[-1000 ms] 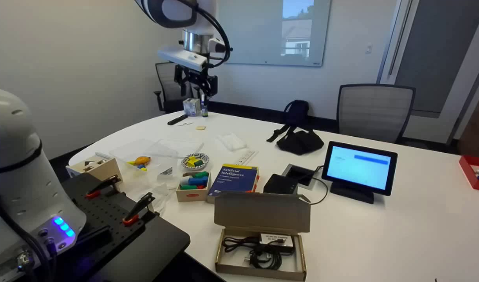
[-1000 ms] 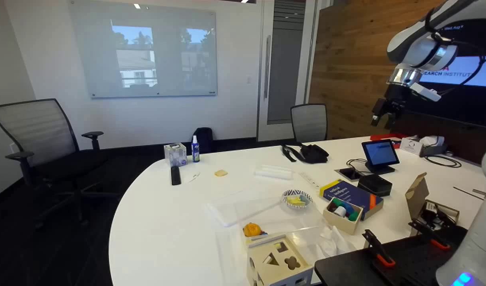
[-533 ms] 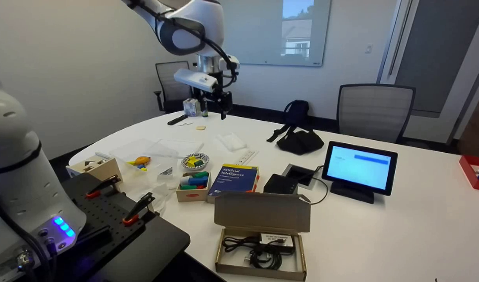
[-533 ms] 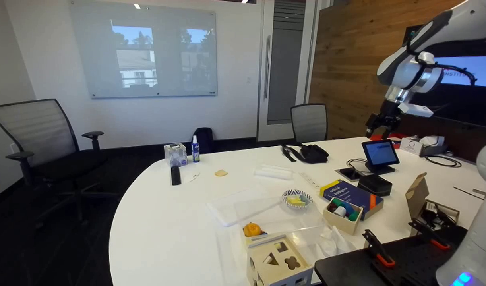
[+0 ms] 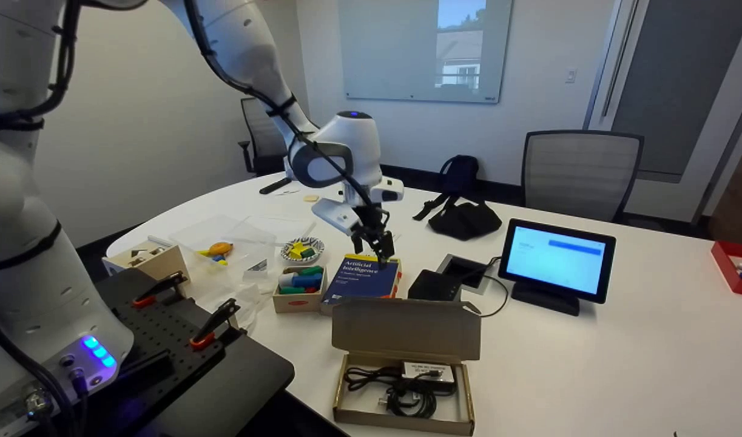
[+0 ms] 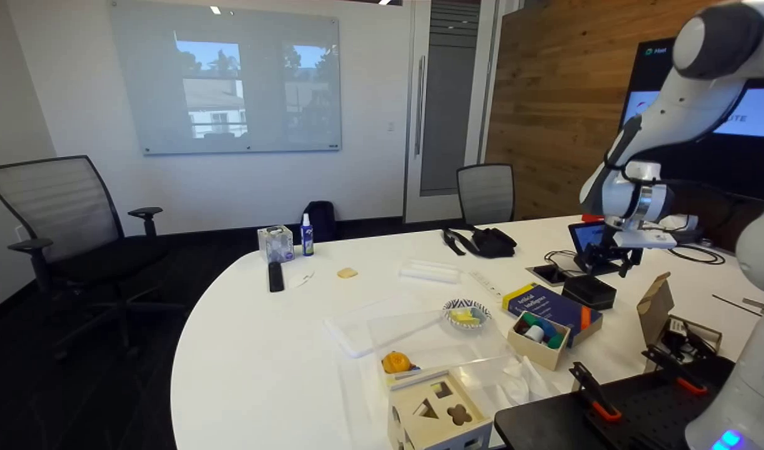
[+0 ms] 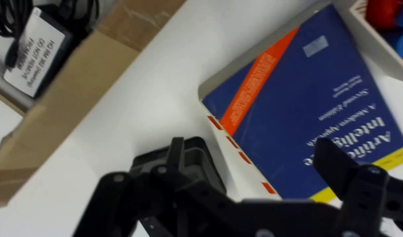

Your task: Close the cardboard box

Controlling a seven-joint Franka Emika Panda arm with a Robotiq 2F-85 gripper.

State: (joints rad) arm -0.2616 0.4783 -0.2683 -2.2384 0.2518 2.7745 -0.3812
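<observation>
The cardboard box sits on the desk, apart from the tool: nearer the camera than the tool in an exterior view, and up to the left of its fingers in the wrist view. The box is open, its lid flap standing raised along the side that faces the tool. Inside lie black cables and a black block with a white label, which reads in part "DO NOT REMOVE FROM ROOM". The tool hangs above the desk, its two fingers spread well apart. Behind the fingers, in the wrist view, show a blue book and a small black device; the device is just beside the book and partly hidden by one finger. In both exterior views a wooden tray of coloured pieces, a patterned bowl and a wooden shape sorter are to the left of the tool, the sorter farthest from it. In an exterior view a lit screen stands to the right of the tool, with a black bag farther back on that side
</observation>
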